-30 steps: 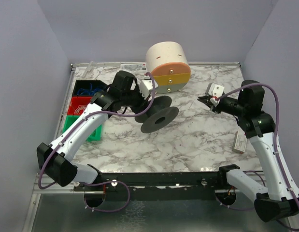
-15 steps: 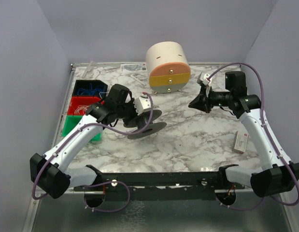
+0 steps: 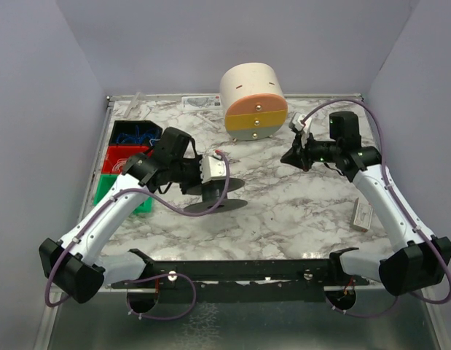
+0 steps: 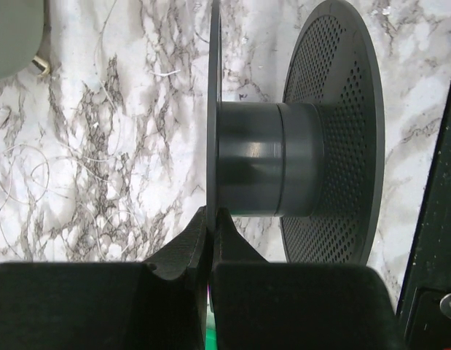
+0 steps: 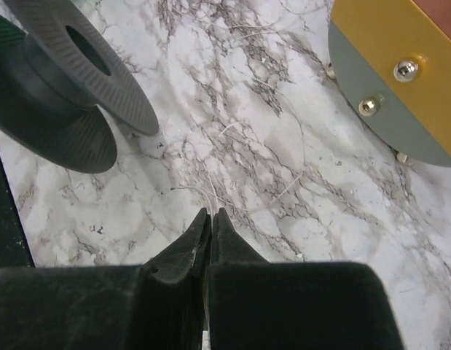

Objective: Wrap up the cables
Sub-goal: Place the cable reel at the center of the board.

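The dark grey spool (image 3: 214, 191) hangs left of the table's middle, its axis roughly level, both flanges clear of the marble. My left gripper (image 3: 205, 177) is shut on the thin edge of one flange (image 4: 213, 109); the core (image 4: 265, 160) and the perforated far flange (image 4: 342, 131) lie beyond the jaws (image 4: 210, 213). Hair-thin whitish cables (image 4: 28, 171) lie loose on the marble. My right gripper (image 3: 287, 157) hovers right of centre, shut on one pale cable (image 5: 189, 187) that runs from its tips (image 5: 210, 213) across the marble. The spool (image 5: 72, 80) shows at upper left there.
A cream cylinder with an orange and grey face (image 3: 253, 102) (image 5: 400, 80) stands at the back centre, close to the right gripper. Black (image 3: 134, 133), red (image 3: 122, 155) and green (image 3: 108, 189) bins line the left edge. A small white box (image 3: 363, 215) lies at the right.
The left arm has lowered the spool and brought it nearer and leftward, turning it from tilted to roughly level. The right arm has come down and toward the centre, gripper still shut.
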